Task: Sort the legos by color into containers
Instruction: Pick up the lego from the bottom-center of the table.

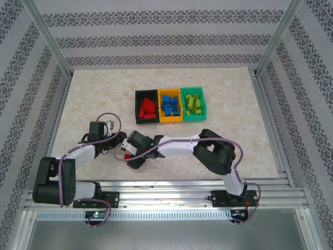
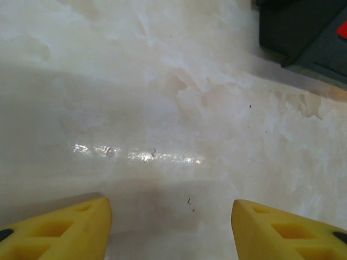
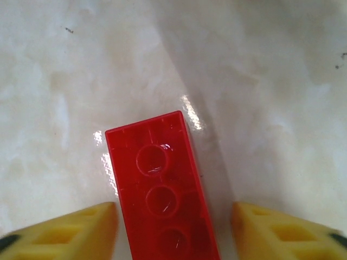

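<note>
A red lego point(image 3: 162, 184) lies underside up on the marble table, between the yellow fingers of my right gripper point(image 3: 173, 216). The left finger is close against the brick and a gap stays on its right side, so the gripper is open around it. From above, this brick point(image 1: 125, 155) sits at the tip of the right gripper point(image 1: 131, 154). My left gripper point(image 2: 171, 216) is open over bare table just to the left point(image 1: 117, 142). Behind stand the containers: black point(image 1: 138, 99) with red legos, orange-yellow point(image 1: 170, 121) with blue ones, green point(image 1: 204, 102) with yellow-green ones.
The two grippers are close together near the table's front left. The right gripper's dark body point(image 2: 303, 32) fills the top right corner of the left wrist view. Metal frame posts point(image 1: 49, 36) and patterned walls border the table point(image 1: 250, 135).
</note>
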Motion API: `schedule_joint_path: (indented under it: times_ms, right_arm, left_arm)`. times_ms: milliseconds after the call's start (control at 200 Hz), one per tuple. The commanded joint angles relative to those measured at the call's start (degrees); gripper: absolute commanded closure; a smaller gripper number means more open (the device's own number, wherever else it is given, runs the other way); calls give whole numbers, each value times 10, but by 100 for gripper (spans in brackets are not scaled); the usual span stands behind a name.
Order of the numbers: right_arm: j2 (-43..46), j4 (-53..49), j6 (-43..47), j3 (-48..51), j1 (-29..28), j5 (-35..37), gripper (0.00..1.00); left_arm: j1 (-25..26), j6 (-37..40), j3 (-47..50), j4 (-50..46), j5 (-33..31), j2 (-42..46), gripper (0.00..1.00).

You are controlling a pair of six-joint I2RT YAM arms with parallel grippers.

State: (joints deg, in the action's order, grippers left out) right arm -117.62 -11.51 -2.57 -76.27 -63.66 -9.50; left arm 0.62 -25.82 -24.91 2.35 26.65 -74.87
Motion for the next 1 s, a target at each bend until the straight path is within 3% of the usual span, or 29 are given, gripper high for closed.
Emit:
schedule_joint_path:
  times_ms: [0, 80, 180, 405, 670, 994]
  right_arm:
    - [-7, 4, 1, -3, -5, 17, 55]
    - [2, 10, -1, 5, -5, 18, 65]
    - [14, 18, -3, 14, -2, 18, 69]
    - [78, 49, -22, 47, 18, 8, 69]
    - [178, 107, -51, 96, 92, 5, 69]
    - [196, 131, -137, 60, 167, 108, 69]
  left_arm:
    - [-9, -6, 6, 23, 16, -5, 40]
    - [-10, -7, 6, 26, 19, -9, 39]
    - [-11, -7, 6, 27, 22, -11, 40]
    - [-12, -7, 6, 28, 25, -11, 39]
    - [-12, -7, 6, 30, 30, -12, 39]
    - [-12, -8, 5, 33, 35, -16, 39]
